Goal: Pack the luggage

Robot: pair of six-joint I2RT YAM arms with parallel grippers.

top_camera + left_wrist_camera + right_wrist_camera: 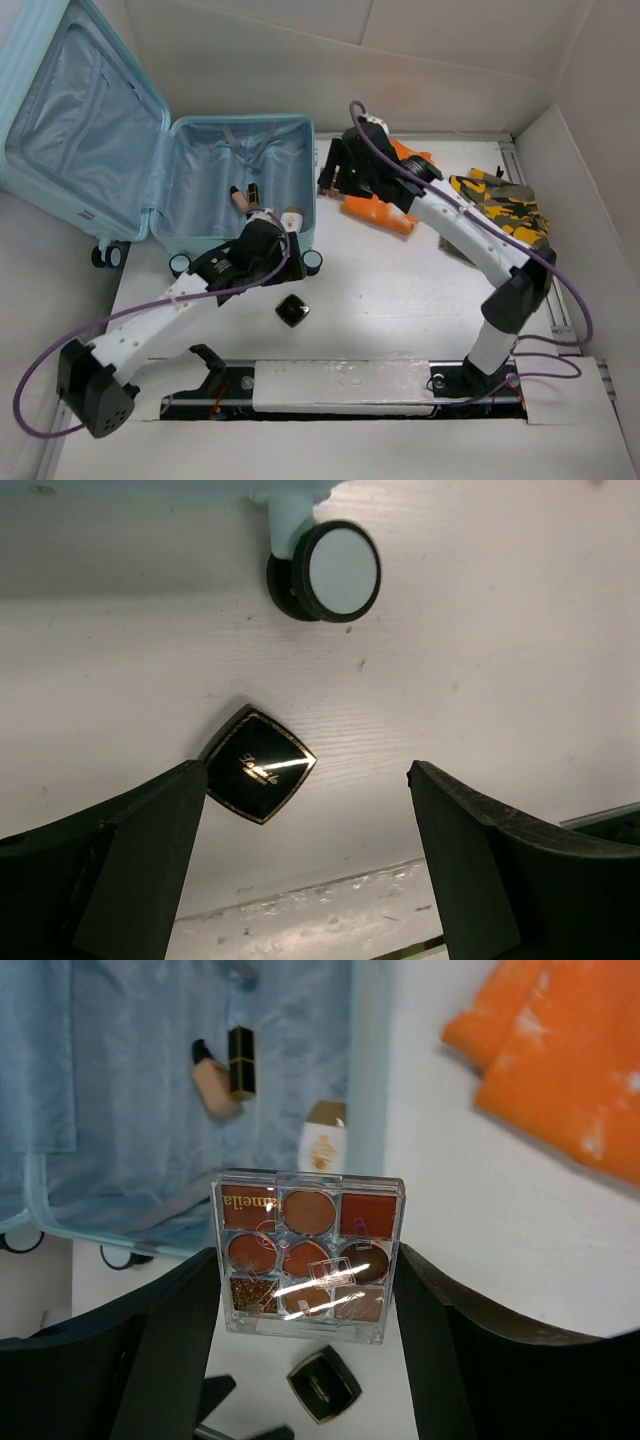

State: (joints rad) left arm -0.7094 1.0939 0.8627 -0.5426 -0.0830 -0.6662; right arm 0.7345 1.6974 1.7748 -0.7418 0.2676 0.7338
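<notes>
While aqua luggage (190, 190) lies open (grey-blue lining), right end effector (305, 1285) clamps palette (305, 1250), left end effector (305, 790) gapes.

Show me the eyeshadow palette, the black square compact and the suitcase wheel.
eyeshadow palette (304, 1257): right wrist view, middle pan.
black square compact (260, 765): left wrist view, lid centre.
suitcase wheel (341, 568): left wrist view, pale hub face.
</notes>
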